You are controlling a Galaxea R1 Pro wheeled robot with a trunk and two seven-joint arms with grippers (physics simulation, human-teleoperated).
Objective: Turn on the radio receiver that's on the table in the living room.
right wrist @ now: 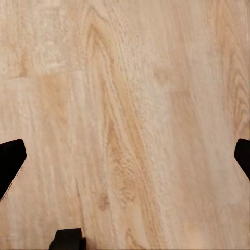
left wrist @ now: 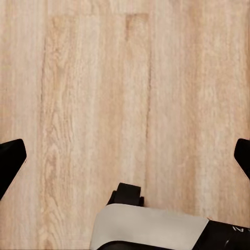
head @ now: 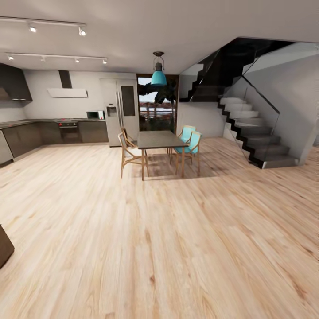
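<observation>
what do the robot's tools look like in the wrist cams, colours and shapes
Each tool shows as two black, blunt-tipped fingers at the picture's edges: the left tool and the right tool. In the left wrist view a light grey rounded body part with black trim and a faint marking sits over the wood floor.

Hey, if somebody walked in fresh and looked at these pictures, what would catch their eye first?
Probably the dining table in the middle of the room, with turquoise chairs on its right and a teal pendant lamp hanging above it. Next, the dark staircase with glass railing climbing along the right wall, and the kitchen counter at the far left. Light wood floor spreads everywhere; both wrist views look straight down at it between wide-apart tool fingers.
</observation>
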